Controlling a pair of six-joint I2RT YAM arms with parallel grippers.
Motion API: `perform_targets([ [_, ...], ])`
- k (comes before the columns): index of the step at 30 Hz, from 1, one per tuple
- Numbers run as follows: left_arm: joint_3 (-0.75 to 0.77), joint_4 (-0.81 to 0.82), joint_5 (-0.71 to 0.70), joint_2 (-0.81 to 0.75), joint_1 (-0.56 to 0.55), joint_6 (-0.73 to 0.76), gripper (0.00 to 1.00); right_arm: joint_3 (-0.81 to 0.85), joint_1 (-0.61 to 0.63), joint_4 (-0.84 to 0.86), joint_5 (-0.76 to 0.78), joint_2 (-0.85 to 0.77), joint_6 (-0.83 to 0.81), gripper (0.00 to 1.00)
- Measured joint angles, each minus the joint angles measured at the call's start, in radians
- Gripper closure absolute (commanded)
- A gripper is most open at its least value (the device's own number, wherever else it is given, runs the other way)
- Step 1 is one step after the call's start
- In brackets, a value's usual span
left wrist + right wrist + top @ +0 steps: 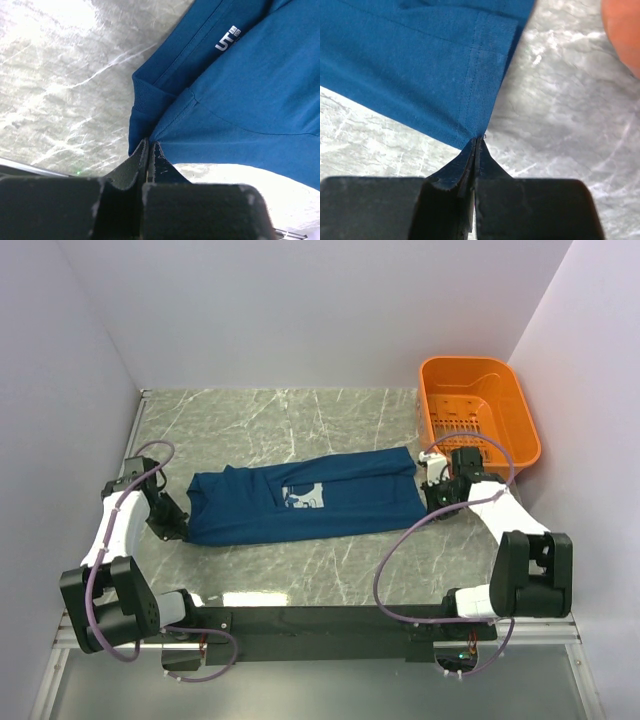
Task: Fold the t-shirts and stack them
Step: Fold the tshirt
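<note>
Jaws of left gripper, right gripper clamped on end corners of dark navy-blue cotton t-shirt; lift evenly, cloth taut.

Pale chest print on dark navy-blue cotton t-shirt partly folded under, orange plastic basket blurred, cropped at corner
</note>
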Motion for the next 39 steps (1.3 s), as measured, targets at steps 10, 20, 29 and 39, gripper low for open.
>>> perform_targets([
  [10, 0.040, -0.088, 0.000, -0.005, -0.022, -0.023, 1.00, -0.054, -0.012, -0.017, 0.025, -0.035, -0.046, 1.00],
  [20, 0.039, -0.183, -0.044, -0.008, -0.140, -0.087, 0.99, -0.098, -0.031, -0.003, 0.085, -0.035, -0.075, 1.00],
  [29, 0.039, -0.266, -0.162, 0.019, -0.291, -0.180, 1.00, -0.101, -0.064, 0.031, 0.125, -0.029, -0.076, 1.00],
  [39, 0.037, -0.315, -0.220, 0.089, -0.401, -0.243, 0.99, -0.102, -0.073, 0.052, 0.126, -0.016, -0.095, 1.00],
])
